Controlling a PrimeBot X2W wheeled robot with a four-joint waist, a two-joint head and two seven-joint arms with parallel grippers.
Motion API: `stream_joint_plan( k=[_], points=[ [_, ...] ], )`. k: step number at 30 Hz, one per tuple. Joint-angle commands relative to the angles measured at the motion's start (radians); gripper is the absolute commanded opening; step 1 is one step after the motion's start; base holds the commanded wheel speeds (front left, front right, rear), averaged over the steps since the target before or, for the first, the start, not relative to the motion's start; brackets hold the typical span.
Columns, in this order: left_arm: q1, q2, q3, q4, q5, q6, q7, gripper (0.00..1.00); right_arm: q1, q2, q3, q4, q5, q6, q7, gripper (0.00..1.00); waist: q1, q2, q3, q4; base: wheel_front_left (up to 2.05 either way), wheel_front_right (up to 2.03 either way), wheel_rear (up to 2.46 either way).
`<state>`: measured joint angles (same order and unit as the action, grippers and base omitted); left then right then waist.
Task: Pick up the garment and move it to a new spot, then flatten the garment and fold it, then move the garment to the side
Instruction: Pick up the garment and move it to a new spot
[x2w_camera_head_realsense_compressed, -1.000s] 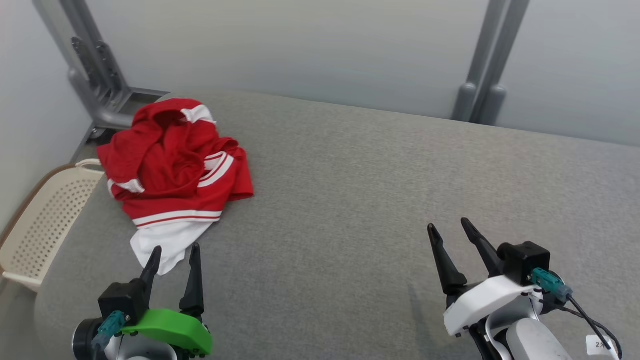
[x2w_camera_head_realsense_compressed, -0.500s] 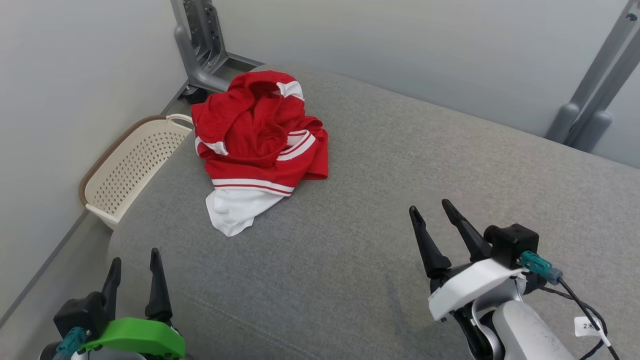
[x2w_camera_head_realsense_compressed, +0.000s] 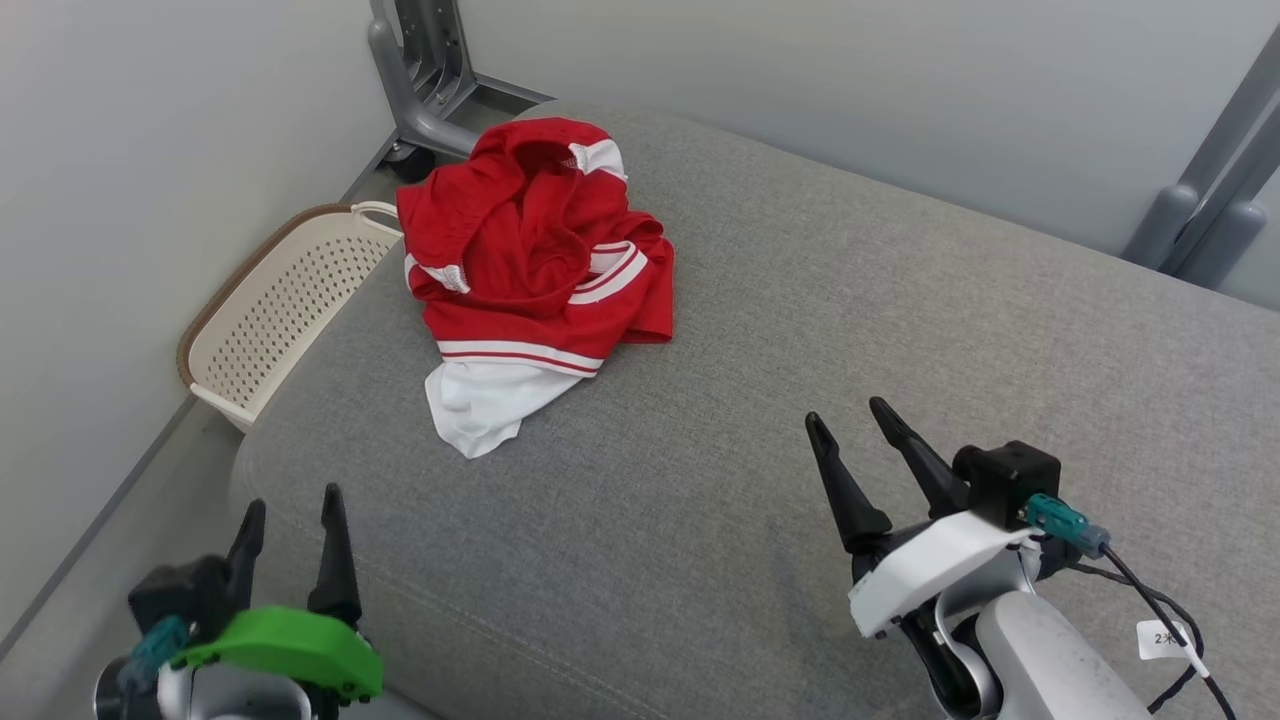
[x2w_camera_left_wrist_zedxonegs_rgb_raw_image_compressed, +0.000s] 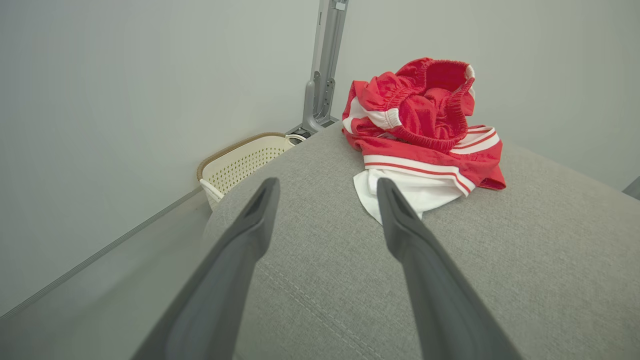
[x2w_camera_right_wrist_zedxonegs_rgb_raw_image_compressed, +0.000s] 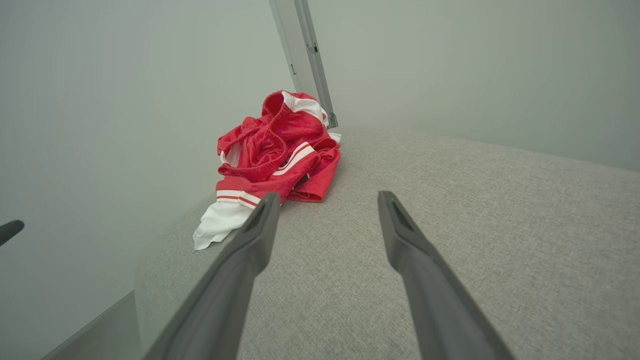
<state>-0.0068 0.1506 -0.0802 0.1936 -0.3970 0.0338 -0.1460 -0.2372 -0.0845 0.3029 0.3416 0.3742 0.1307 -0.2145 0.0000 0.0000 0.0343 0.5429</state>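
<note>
- We note the garment (x2w_camera_head_realsense_compressed: 530, 270), red with white stripes and a white panel. It lies crumpled in a heap on the far left part of the grey upholstered surface (x2w_camera_head_realsense_compressed: 850, 280), close to its left edge.
- The left gripper (x2w_camera_head_realsense_compressed: 292, 498) is at the near left corner of the surface, with its fingers spread apart and nothing between them. The garment lies ahead of it and slightly to the right, well apart, with the white panel nearest.
- The right gripper (x2w_camera_head_realsense_compressed: 845, 411) is over the near right part of the surface, with its fingers likewise spread and empty. The garment lies ahead and well off to its left.
- Neither gripper touches the fabric of the surface.
- A cream perforated basket (x2w_camera_head_realsense_compressed: 270, 320) with a brown rim stands on the floor just beside the surface's left edge, near the garment and against the pale wall (x2w_camera_head_realsense_compressed: 150, 150).
- One grey metal upright (x2w_camera_head_realsense_compressed: 420, 60) stands behind the far left corner, and another (x2w_camera_head_realsense_compressed: 1210, 200) at the far right.
</note>
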Motion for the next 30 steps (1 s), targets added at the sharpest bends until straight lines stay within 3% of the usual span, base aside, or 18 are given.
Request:
stream_joint_plan(
  k=[1,7,11,16,22,30],
  points=[
    [-0.049,0.004,-0.009,0.01,-0.011,-0.009,0.027,1.0,-0.014,-0.012,-0.001,0.0,0.003,0.0,-0.004,1.0,0.0,0.0,0.01,0.0,0.0,0.0,0.0],
    [-0.4,0.008,-0.073,0.212,-0.014,-0.044,0.257,1.0,0.007,-0.073,-0.032,-0.072,-0.032,0.0,0.061,1.0,0.0,0.0,0.086,-0.007,0.0,0.0,0.0],
    [-0.562,0.001,-0.09,0.328,-0.017,-0.05,0.333,1.0,0.03,-0.096,-0.035,-0.136,-0.052,0.0,0.114,1.0,0.0,0.0,0.123,-0.028,0.0,0.0,0.0],
    [-0.793,-0.004,-0.072,0.49,-0.072,-0.083,0.426,1.0,0.022,-0.135,-0.012,-0.289,-0.074,0.0,0.223,1.0,0.0,0.0,0.23,-0.134,0.0,0.0,0.0],
    [-0.908,-0.007,-0.067,0.575,-0.102,-0.101,0.487,1.0,0.032,-0.152,0.004,-0.379,-0.081,0.0,0.279,1.0,0.0,0.0,0.297,-0.199,0.0,0.0,0.0],
    [-1.019,0.044,-0.098,0.676,-0.063,-0.097,0.509,1.0,0.036,-0.16,0.023,-0.448,-0.088,0.0,0.315,1.0,0.0,0.0,0.378,-0.279,0.0,0.0,0.0]
  ],
)
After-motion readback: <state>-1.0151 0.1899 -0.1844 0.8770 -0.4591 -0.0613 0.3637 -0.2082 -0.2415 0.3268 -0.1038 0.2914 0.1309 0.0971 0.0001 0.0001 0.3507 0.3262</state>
